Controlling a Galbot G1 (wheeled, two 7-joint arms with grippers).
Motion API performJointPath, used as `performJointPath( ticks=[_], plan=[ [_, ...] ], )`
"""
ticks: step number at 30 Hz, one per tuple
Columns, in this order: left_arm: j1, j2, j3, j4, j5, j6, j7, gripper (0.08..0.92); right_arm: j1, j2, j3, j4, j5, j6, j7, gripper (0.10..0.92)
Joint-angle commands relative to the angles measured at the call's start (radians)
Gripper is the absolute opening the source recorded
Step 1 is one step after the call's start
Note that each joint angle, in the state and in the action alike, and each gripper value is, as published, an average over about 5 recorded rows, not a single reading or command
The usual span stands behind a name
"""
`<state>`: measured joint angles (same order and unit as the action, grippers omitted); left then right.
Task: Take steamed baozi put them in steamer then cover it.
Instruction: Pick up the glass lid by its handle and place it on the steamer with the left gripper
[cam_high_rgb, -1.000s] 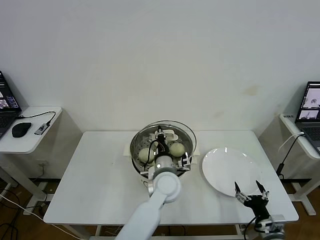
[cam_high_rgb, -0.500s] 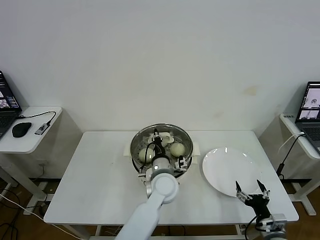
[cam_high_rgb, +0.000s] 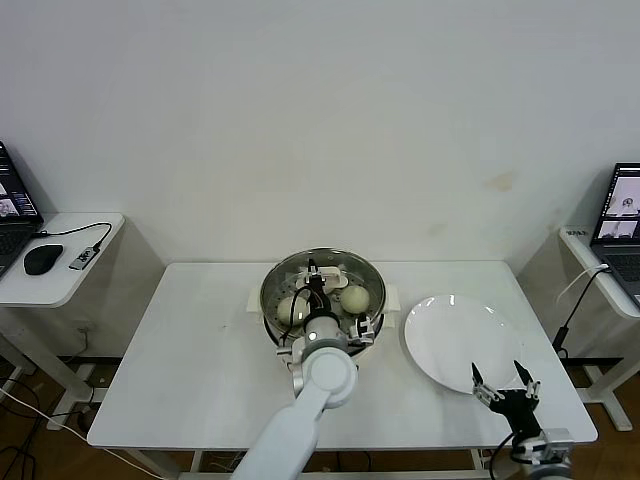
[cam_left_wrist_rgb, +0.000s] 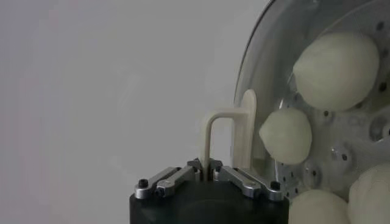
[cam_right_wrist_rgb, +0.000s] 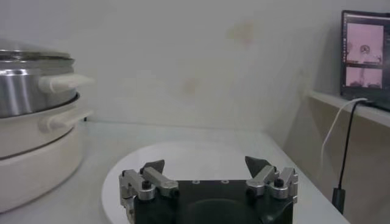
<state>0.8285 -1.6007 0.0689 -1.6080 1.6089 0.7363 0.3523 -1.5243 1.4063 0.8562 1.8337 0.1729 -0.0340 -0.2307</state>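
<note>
White counter against a plain wall: lid seated on the steamer, plate to the right.

From my remote seat, the steamer (cam_high_rgb: 322, 300) sits mid-counter (cam_high_rgb: 200, 350) with the baozi (cam_left_wrist_rgb: 336, 63) already on its perforated tray. My left tool (cam_high_rgb: 321, 281) is over the pot, fingers together on the cream handle (cam_left_wrist_rgb: 230, 137) of the glass cover (cam_high_rgb: 352, 262), which appears level on the rim. I judge the cover rigid, fairly heavy and breakable, with slick glass, so that upright handle is the only sensible hold; the buns look soft and easily dented. Right of it lies the white plate (cam_high_rgb: 455, 340), and my right tool (cam_high_rgb: 505, 386) waits at the near right edge, fingers apart and holding nothing.
</note>
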Motion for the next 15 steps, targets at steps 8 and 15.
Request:
performJointPath(
  ticks=[8, 15],
  plan=[
    [-0.004, -0.001, 0.003, 0.015, 0.009, 0.025, -0.003, 0.146, -0.010, -0.002, 0.002, -0.007, 0.001, 0.010, -0.002, 0.823],
    [0.008, -0.001, 0.005, 0.014, 0.008, 0.003, -0.009, 0.146, -0.014, -0.005, 0.007, -0.005, 0.002, 0.010, -0.002, 0.823]
  ],
)
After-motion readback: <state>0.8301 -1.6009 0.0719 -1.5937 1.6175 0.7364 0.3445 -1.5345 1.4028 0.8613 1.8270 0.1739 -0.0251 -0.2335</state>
